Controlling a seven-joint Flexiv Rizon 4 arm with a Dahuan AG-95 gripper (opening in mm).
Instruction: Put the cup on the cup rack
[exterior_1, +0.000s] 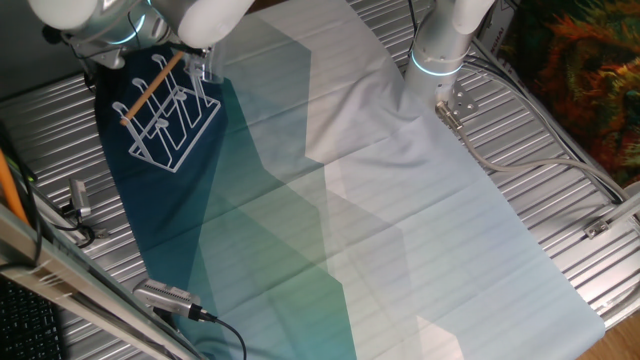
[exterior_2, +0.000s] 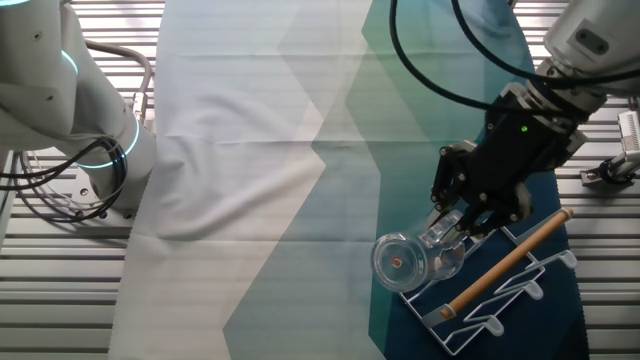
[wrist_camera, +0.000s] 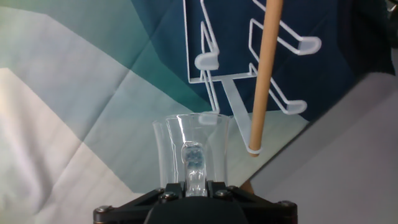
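The clear glass cup (wrist_camera: 191, 149) hangs in my gripper (wrist_camera: 194, 182), which is shut on its handle. In the other fixed view the cup (exterior_2: 412, 260) lies tilted on its side, its round base facing the camera, held by the black gripper (exterior_2: 455, 222) just over the near corner of the cup rack (exterior_2: 505, 290). The rack (wrist_camera: 249, 56) is white wire with a light wooden rod (wrist_camera: 266, 74) along its top; its pegs stand just ahead of the cup. In one fixed view the rack (exterior_1: 170, 110) sits at the far left, with the cup (exterior_1: 207, 70) beside its right end.
A cloth in dark blue, teal and white patches (exterior_1: 380, 220) covers the slatted metal table (exterior_1: 560, 130). A second white arm's base (exterior_1: 437, 60) stands at the cloth's far edge. Cables and small clamps (exterior_1: 170, 298) lie along the left side.
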